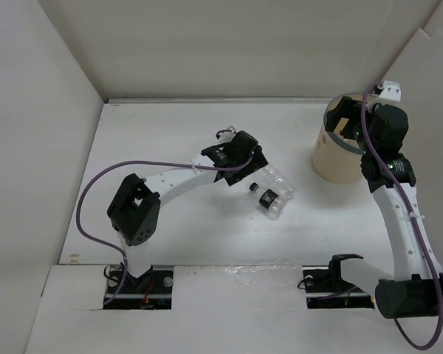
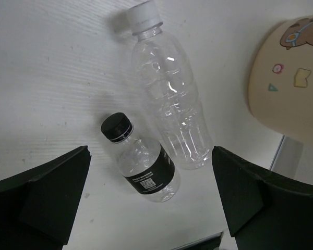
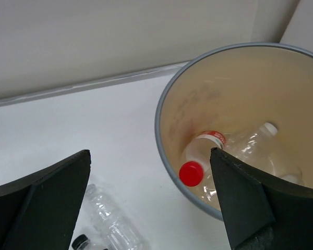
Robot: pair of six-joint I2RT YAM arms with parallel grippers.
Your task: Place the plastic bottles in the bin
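At mid-frame on the table (image 2: 52,78) we see the black-label bottle (image 2: 143,166) lying against the longer white-capped bottle (image 2: 169,99); the red-capped bottle (image 3: 202,154) lies in the bin (image 3: 235,88), upper right. The left gripper (image 2: 151,172) hangs wide and empty over the pair, the right gripper (image 3: 150,156) likewise over the bin's rim. We judge the bottles light, slick and crushable, best pinched mid-body, with bare table all round.
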